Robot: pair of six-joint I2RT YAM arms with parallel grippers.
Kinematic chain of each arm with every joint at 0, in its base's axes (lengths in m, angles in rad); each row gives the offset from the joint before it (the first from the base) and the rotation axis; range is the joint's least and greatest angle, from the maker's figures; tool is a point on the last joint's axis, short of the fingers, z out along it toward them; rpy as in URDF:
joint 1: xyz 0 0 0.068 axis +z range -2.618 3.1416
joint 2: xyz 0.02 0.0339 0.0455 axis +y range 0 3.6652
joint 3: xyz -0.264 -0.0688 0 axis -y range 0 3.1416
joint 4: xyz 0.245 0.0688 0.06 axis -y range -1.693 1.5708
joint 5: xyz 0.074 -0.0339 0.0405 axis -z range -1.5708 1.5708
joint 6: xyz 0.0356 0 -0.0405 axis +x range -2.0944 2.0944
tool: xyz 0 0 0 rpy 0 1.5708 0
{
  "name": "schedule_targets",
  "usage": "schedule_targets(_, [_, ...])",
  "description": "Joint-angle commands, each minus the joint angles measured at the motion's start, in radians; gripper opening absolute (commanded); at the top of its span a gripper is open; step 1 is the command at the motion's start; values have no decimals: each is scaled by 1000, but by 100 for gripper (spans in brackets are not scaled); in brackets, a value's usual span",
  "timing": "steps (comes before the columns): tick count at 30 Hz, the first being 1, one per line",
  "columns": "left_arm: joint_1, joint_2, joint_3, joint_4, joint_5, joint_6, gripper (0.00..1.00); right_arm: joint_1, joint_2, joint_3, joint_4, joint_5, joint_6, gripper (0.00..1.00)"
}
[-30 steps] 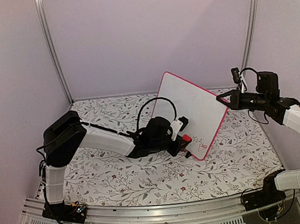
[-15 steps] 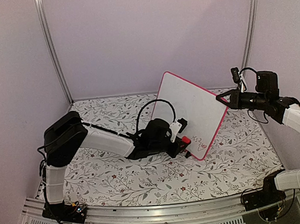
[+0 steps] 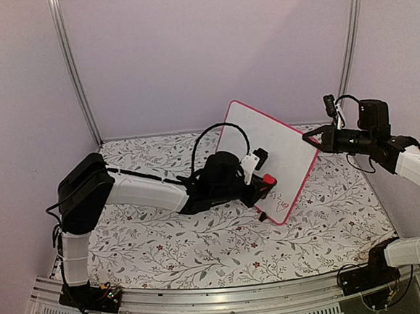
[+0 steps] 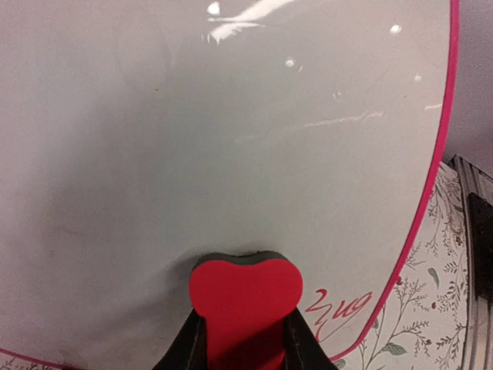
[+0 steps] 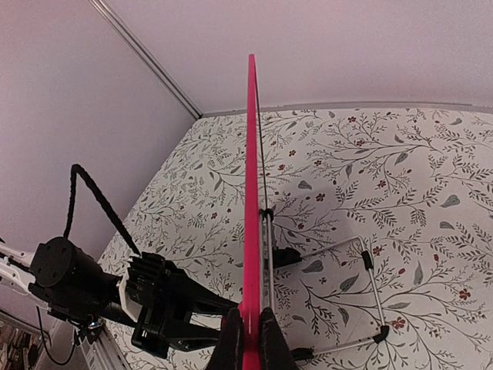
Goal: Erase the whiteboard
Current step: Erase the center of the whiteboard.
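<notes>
Now the whiteboard (image 3: 271, 141) stands tilted, right of centre on the desk (image 3: 166, 248), right gripper (image 3: 315, 139) clamped on its edge. Left gripper (image 3: 263, 187), clamped on the eraser (image 4: 245, 293), should press flat across the red writing (image 4: 339, 306)

- Whiteboard (image 3: 276, 143): standing tilted on worktop (image 3: 166, 248), right of centre.
- Left tool (image 3: 265, 185): before the board's face, gripping eraser (image 4: 245, 297).
- Eraser: touching the face near its lower edge.
- Writing (image 4: 339, 304): on the face, just right of eraser.
- Right tool (image 5: 248, 335): clamped on the board's right edge.
</notes>
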Motion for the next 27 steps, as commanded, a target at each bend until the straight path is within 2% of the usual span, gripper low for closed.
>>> schedule_targets(1, [2,-9,19,2,5,0,0,20,9,-5,-121,-38,26,0])
schedule_targets(9, [-4,28,-65,20,-14,-46,0,20,7,9,-137,-34,18,0])
schedule_targets(16, [-6,78,-53,-25,-15,-78,0,19,4,26,-154,-29,11,0])
schedule_targets(27, [-8,73,-104,-39,-52,-121,0,19,6,33,-165,-29,-3,0])
